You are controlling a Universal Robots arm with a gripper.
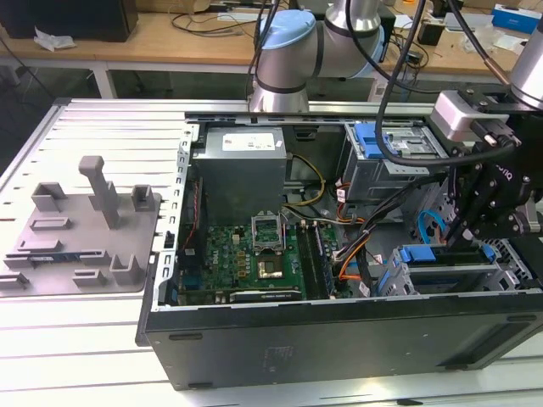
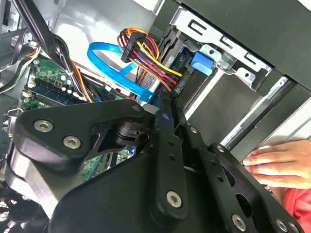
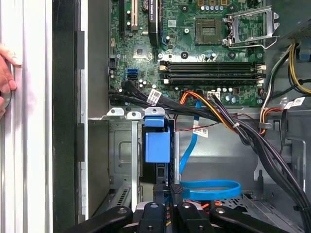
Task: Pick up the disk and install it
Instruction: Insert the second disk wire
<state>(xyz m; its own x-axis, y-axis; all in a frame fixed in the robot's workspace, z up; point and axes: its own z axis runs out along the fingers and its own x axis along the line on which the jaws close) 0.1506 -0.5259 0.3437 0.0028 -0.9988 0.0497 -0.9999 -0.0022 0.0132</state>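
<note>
The gripper (image 3: pixel 167 189) has its fingers drawn narrow, and in the first wrist view they appear clamped on the near edge of the disk (image 3: pixel 158 145). The disk is seen edge-on there, its blue carrier end pointing away from the fingers into the metal drive bay (image 3: pixel 121 160). In the exterior view the gripper (image 1: pixel 475 225) hangs at the lower right of the frame, over the drive cage in the open computer case (image 1: pixel 339 339).

Just beside the disk a flat blue data cable (image 3: pixel 214 189) loops, and a bundle of black, orange and yellow wires (image 3: pixel 218 116) crosses close past the bay mouth. To seat the disk well, I judge it should stay square to the bay's rails and slide straight along them, with steady pressure and no twist. The blue loop and the wire bundle should be kept out of the slot, since either could snag the carrier.

Beyond the bay lies the green motherboard (image 3: pixel 194 48). A person's hand (image 2: pixel 282 162) rests outside the case wall. At the exterior view's left, close beside the case, sits the grey fixture tray (image 1: pixel 85 229).
</note>
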